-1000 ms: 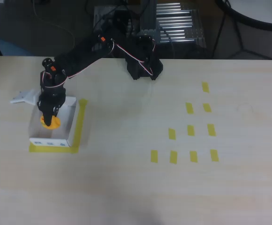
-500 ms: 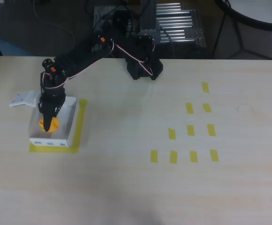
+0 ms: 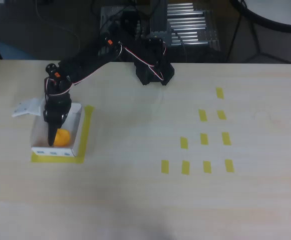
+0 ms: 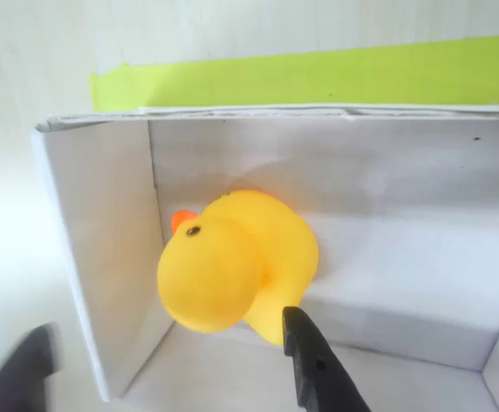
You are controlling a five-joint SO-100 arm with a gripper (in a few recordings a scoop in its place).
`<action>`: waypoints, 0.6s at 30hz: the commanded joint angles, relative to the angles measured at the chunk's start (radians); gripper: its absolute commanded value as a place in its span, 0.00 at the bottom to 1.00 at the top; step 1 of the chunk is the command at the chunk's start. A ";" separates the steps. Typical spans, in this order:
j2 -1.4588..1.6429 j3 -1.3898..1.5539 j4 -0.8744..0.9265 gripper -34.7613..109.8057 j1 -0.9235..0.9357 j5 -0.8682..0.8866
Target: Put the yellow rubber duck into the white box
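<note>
Black and narrow, the gripper (image 3: pixel 51 140) hangs point-down over the white box (image 3: pixel 74 147) in the overhead view, its tip just left of the yellow rubber duck (image 3: pixel 61 137). From above the fingers merge into one dark wedge, so their spread cannot be read there. The wrist view settles it: one dark finger (image 4: pixel 313 365) rises at bottom centre, its tip level with the duck's lower edge, and the other shows as a grey blur in the bottom left corner, outside the box wall. The gripper (image 4: pixel 167 343) stands wide apart and clamps nothing.

The duck (image 4: pixel 236 270) sits inside the box, in the corner by the left wall in the wrist view, its orange beak toward that wall and one dark eye showing. Its underside is hidden, so it seems to rest on the box floor.

The box (image 4: pixel 94 249) is cut off at the bottom and right of the wrist view. Yellow tape (image 3: pixel 84 134) borders it on the table (image 3: pixel 145 200).
</note>
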 commanded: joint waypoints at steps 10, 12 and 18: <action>0.532 0.126 -0.041 0.57 -0.018 0.176; 0.635 0.107 -0.028 0.55 -0.038 0.235; 0.945 0.155 0.008 0.32 -0.150 0.385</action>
